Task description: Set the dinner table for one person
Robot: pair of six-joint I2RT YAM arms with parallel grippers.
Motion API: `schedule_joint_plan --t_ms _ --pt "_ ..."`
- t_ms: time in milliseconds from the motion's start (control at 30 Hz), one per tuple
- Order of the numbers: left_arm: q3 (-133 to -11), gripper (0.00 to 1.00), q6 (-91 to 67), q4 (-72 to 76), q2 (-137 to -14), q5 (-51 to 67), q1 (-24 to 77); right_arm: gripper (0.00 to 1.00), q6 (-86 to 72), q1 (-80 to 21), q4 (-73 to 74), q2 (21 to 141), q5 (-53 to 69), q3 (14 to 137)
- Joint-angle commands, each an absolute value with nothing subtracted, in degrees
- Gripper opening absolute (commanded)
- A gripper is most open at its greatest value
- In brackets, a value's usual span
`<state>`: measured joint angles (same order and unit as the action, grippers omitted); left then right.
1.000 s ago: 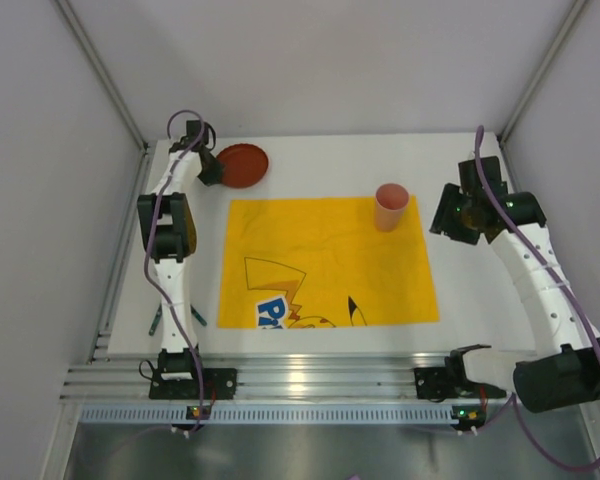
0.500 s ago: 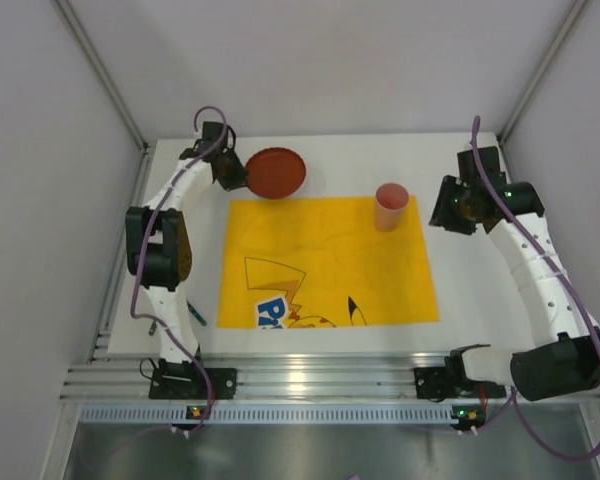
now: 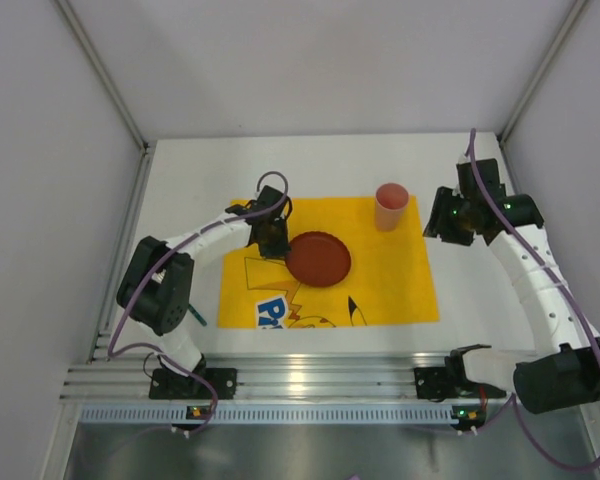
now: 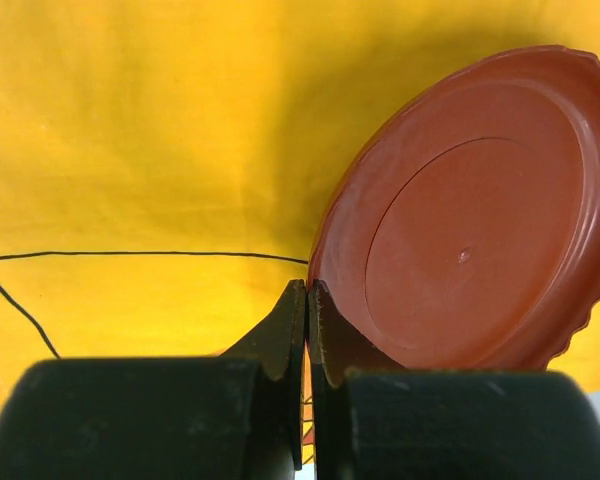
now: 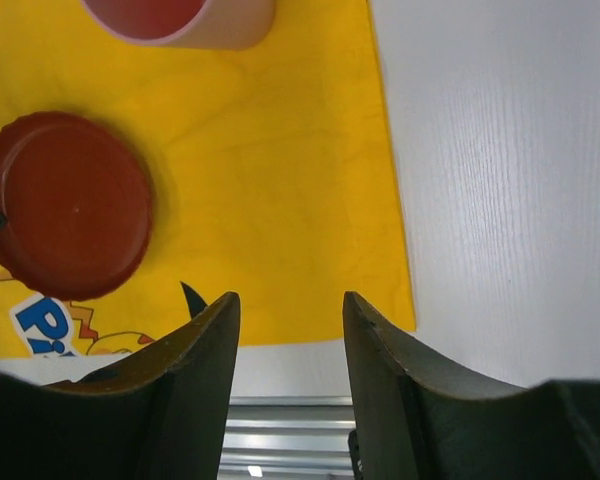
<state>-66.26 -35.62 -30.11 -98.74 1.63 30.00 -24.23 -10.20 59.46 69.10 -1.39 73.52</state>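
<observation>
A red plate (image 3: 318, 259) is over the middle of the yellow cartoon-printed cloth (image 3: 390, 285), which lies on the white dinner table (image 3: 180, 190). My left gripper (image 3: 277, 243) is shut on the plate's left rim; in the left wrist view its jaws (image 4: 307, 292) pinch the rim of the plate (image 4: 470, 240), which looks tilted. A pink cup (image 3: 390, 206) stands upright at the cloth's far right corner. My right gripper (image 3: 446, 222) is open and empty, raised over the table to the right of the cup. The right wrist view shows the plate (image 5: 65, 205), the cup (image 5: 180, 18) and the open gripper (image 5: 290, 312).
A thin teal utensil (image 3: 196, 318) lies on the white table near the left arm's base, left of the cloth. The silver metal rail (image 3: 300, 380) runs along the near edge. Grey walls close in the left, right and far sides.
My left gripper has carried the red plate from the table's far left onto the middle of the yellow cloth. The right gripper has barely shifted.
</observation>
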Motion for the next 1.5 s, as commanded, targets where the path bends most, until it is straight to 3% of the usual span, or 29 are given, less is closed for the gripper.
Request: schedule_joint_plan --t_ms 0,33,133,167,267,300,433,633,700,733,767,833,1133,1467 --pt "-65.57 0.0 -35.6 -27.08 -97.11 -0.62 30.85 0.47 -22.85 -9.49 57.48 65.84 -0.26 72.34" --pt "-64.87 0.01 -35.42 -26.9 -98.08 -0.35 31.02 0.46 -22.68 -9.58 57.48 65.48 -0.35 71.99" --pt "-64.51 0.19 -35.77 -27.59 -99.31 1.67 31.55 0.47 -22.68 -9.49 57.57 64.6 -0.26 71.19" --pt "-64.6 0.44 -36.21 -28.03 -99.14 1.76 31.73 0.47 -22.59 -9.49 57.48 64.43 -0.35 71.02" --pt "-65.3 0.92 -37.0 -31.45 -95.38 -2.16 31.73 0.47 -22.68 -9.49 57.66 63.81 -0.26 70.49" --pt "-65.91 0.98 -37.35 -33.03 -94.06 -4.11 31.55 0.47 -22.68 -9.49 57.66 63.46 1.13 70.31" --pt "-69.69 0.98 -40.6 -43.92 -87.2 -8.61 24.45 0.47 -23.11 -9.49 57.74 62.58 2.37 70.05" --pt "-62.68 0.98 -40.26 -50.62 -78.31 -7.73 3.62 0.51 -23.29 -9.58 57.74 62.05 3.78 70.14" --pt "-61.35 0.98 -35.97 -51.41 -78.4 -7.04 -4.28 0.57 -23.73 -9.67 58.09 61.96 3.6 70.14" --pt "-60.56 0.98 -34.38 -51.68 -79.18 -5.12 -7.7 0.69 -23.99 -9.58 58.27 61.96 3.78 70.22" --pt "-60.21 0.98 -32.02 -52.2 -79.62 -3.71 -15.3 0.74 -23.99 -9.58 58.53 61.96 4.04 70.22" --pt "-59.07 0.96 -30.85 -53.6 -81.11 -0.54 -22.21 0.75 -24.08 -9.58 59.15 61.61 4.74 70.05" --pt "-51.6 0.92 -33.93 -47.99 -81.3 5.36 -23.82 0.76 -23.47 -9.67 59.24 55.9 4.04 62.41" --pt "-51.06 0.83 -34.98 -48.6 -82.79 -4.74 -22.42 0.76 -23.12 -9.58 57.22 56.42 4.66 58.18"
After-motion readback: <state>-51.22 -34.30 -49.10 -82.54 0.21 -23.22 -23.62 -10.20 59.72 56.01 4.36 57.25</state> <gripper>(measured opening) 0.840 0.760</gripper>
